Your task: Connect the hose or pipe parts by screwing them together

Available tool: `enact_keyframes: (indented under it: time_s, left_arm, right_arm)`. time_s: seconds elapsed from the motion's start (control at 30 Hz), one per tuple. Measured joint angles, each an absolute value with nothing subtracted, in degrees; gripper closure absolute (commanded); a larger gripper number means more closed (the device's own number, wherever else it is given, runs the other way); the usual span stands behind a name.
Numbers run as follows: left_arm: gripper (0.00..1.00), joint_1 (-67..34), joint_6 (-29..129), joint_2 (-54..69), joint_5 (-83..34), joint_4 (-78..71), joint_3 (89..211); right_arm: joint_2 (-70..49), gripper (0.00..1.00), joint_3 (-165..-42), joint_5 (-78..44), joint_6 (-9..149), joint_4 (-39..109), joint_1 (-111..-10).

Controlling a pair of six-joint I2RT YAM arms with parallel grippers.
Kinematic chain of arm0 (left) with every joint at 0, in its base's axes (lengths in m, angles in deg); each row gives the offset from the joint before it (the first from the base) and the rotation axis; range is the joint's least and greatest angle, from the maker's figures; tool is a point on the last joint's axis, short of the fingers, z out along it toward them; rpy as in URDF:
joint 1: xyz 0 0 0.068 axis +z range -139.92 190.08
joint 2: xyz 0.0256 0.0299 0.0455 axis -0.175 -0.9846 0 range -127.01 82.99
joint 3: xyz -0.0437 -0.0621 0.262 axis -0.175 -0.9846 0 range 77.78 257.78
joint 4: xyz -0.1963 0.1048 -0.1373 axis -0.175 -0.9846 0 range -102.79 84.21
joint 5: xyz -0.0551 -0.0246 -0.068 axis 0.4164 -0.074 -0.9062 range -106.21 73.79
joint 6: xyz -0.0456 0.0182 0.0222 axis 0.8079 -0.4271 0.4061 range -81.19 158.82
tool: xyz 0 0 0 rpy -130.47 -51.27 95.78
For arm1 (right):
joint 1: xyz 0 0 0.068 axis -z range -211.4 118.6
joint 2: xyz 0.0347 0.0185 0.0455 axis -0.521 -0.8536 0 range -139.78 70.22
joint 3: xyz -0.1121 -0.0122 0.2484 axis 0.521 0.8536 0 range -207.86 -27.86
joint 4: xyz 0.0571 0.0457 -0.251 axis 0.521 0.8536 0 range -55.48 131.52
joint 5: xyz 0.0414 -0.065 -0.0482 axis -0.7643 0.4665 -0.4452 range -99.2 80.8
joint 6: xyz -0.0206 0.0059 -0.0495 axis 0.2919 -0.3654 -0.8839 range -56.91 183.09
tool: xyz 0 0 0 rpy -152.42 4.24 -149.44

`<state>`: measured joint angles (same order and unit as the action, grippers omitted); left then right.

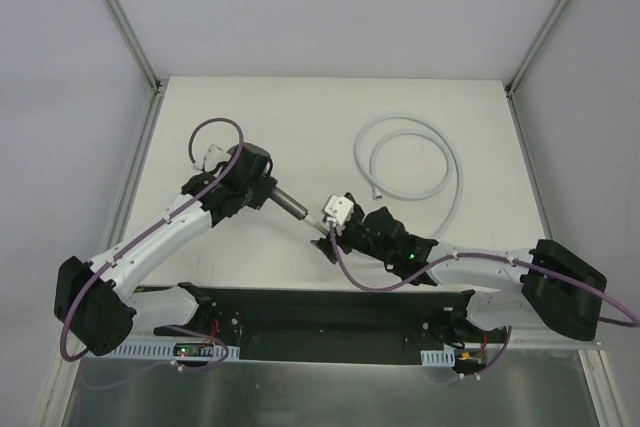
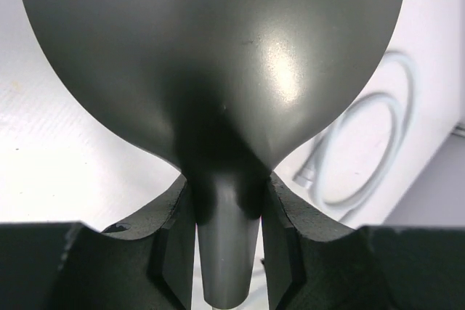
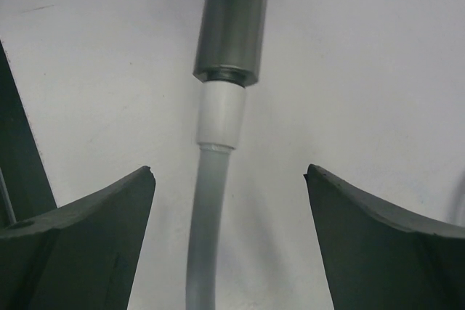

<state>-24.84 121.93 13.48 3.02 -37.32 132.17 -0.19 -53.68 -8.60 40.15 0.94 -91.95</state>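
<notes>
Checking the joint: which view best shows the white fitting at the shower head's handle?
Right wrist: the white fitting sits mid-frame, meeting the handle. Top external shows it only as a speck; left wrist shows the handle but not this fitting.

A: The shower head (image 2: 218,63) looks like dark grey metal or metallised plastic. It is smooth, with a satin sheen and one soft highlight.

B: Its handle (image 3: 232,19) has the same even grey finish. The fitting (image 3: 220,114) at its end is plain white plastic, smooth and dull.

A: The hose (image 3: 207,230) is pale grey, smooth and slightly glossy, probably soft plastic.

B: The fingers of the left gripper (image 2: 227,201) and of the right gripper (image 3: 229,172) are dark matt plastic with a faintly grainy surface.

A: The table (image 1: 250,107) is white and matt. The frame posts (image 1: 120,12) look like bare aluminium, and the cables (image 1: 214,123) have a glossy purple sheath.
</notes>
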Motion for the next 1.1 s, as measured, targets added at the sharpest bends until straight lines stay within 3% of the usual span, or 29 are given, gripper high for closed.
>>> enact_keyframes:
  time_s: [0.13,0.37,0.53,0.63,0.8,1.0,1.03,1.07,1.1]
  left_arm:
    - [1.0,-24.82,121.69,17.54,3.98,-37.17,132.13]
    - [1.0,-24.8,121.86,19.18,3.93,-37.19,130.42]
    - [1.0,-24.75,118.89,23.42,3.98,-34.52,128.21]
    - [1.0,-24.69,113.62,29.28,3.1,-23.83,121.0]
    - [1.0,-24.03,103.98,37.74,-1.51,2.07,105.0]
    - [1.0,-23.62,95.68,38.31,-4.33,22.63,95.93]
    - [1.0,-23.62,94.82,38.24,-4.81,24.23,95.41]
    - [1.0,-23.62,94.01,38.02,-5.33,25.48,95.25]
    - [1.0,-23.64,93.45,37.85,-5.64,26.24,95.25]
  right_arm:
    - [-6.03,0.21,-60.09,-2.21,36.48,0.96,-96.54]
    - [-12.26,0.99,-66.91,8.41,30.79,2.31,-101.13]
    - [-12.65,0.99,-68.63,9.06,32.69,3.47,-101.2]
    - [-12.54,0.99,-68.63,2.79,37.7,3.47,-97.88]
    - [-13.65,0.99,-65.57,-21.32,53.31,-2.39,-86.38]
    - [-24.04,0.99,-64.24,-44.86,75.47,-20.9,-76.94]
    - [-25.39,0.93,-64.24,-47.33,78.38,-23.37,-76.13]
    - [-26.37,0.73,-64.24,-49.36,80.85,-25.36,-75.56]
    - [-27.03,0.63,-64.24,-50.63,82.77,-26.98,-75.19]
